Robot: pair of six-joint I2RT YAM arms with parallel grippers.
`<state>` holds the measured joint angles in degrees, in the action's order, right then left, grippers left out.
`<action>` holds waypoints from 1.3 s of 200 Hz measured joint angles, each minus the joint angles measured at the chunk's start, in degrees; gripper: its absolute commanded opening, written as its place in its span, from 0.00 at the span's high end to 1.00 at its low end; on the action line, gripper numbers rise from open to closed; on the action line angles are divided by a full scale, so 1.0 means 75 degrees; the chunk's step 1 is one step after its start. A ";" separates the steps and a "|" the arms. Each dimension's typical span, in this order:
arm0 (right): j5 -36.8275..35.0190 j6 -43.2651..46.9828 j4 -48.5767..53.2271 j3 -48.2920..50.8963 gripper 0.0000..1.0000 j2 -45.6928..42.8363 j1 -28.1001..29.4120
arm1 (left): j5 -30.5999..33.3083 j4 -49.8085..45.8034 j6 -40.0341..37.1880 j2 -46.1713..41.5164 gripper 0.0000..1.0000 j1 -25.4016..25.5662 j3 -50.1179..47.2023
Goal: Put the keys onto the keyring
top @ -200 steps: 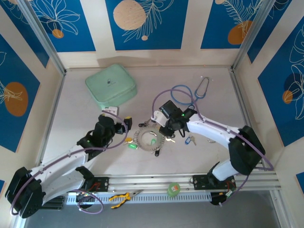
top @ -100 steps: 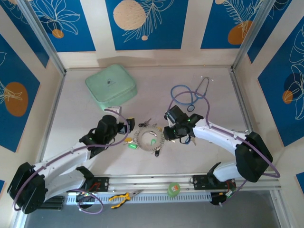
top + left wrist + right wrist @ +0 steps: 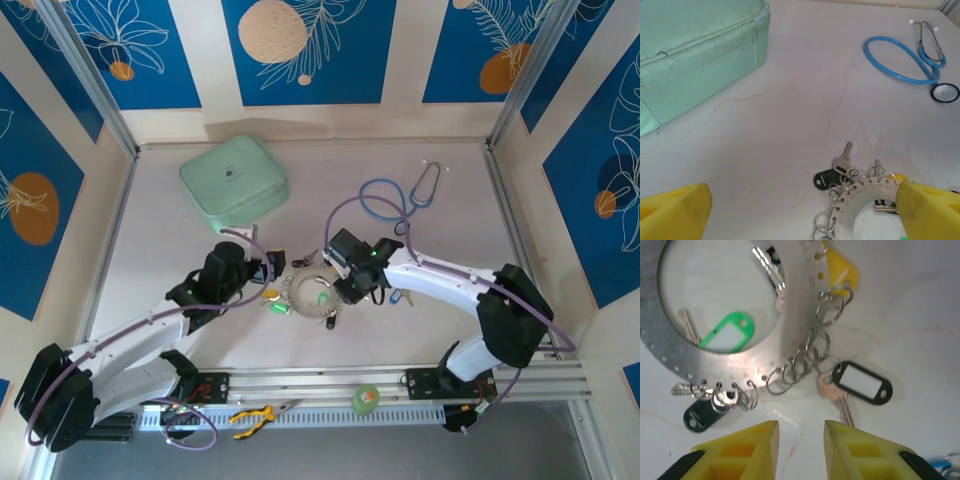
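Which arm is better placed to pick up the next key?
Likely right: the right gripper hovers open just above the black-tagged key beside the keyring. The left gripper, open wide, sits at the ring's other side.

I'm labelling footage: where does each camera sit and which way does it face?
Top external: above and behind, looking down at the table; left arm, right arm show.
Left wrist: on its arm, facing the stethoscope and green case; left fingers show.
Right wrist: on its arm, looking down onto the keyring; right fingers show.
Shared: the keyring, in all three.
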<state>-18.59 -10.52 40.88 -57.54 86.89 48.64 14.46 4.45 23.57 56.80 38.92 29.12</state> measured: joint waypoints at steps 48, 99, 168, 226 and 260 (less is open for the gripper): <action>-0.0032 -0.0291 0.0312 -0.0691 0.73 0.1035 0.0020 | 0.0143 -0.0364 0.0082 -0.0484 0.07 0.0000 -0.0038; -0.0009 -0.0965 0.0734 -0.0723 0.73 0.1343 -0.0003 | 0.0192 -0.0699 0.0280 -0.0597 0.07 0.0000 -0.0315; 0.0361 -0.1469 0.0839 -0.1102 0.69 0.1737 0.0023 | 0.0192 -0.0717 0.0396 -0.0498 0.08 0.0000 -0.0393; 0.0545 -0.1501 0.0822 -0.1236 0.70 0.2084 0.0119 | 0.0189 -0.0711 0.0396 -0.0498 0.08 0.0000 -0.0393; 0.0539 -0.1498 0.0860 -0.1282 0.70 0.2127 0.0119 | 0.0192 -0.0711 0.0396 -0.0475 0.08 0.0000 -0.0393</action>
<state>-14.55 -21.76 47.33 -67.16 102.85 49.54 15.90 -0.89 26.55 53.23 38.92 26.17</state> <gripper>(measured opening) 0.301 0.921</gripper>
